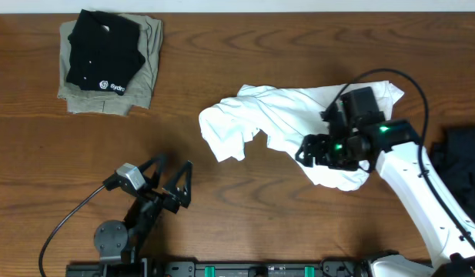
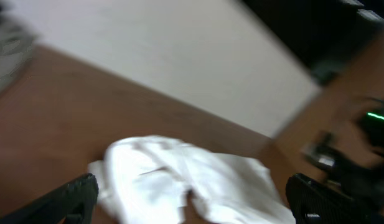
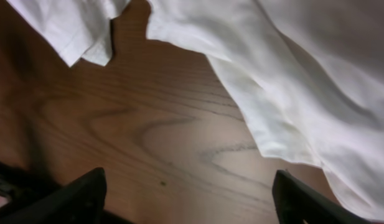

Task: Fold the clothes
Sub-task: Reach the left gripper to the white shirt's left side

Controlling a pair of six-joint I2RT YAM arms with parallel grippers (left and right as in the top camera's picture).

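1 crumpled white T-shirt [image 1: 275, 115] lies lengthwise left-right; left end effector [image 1: 175, 165] and right end effector [image 3: 188, 196] released.

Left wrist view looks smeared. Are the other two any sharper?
Left wrist: heavy blur, white shirt and dark fingers both soft-edged. Overhead: sharp, even light, logo on the black shirt crisp. Right wrist: shirt hem and table grain in focus, only the near fingers soft.

right arm [image 1: 419, 189] white, green LEDs [image 1: 385, 128] | left gripper [image 1: 176, 162] black
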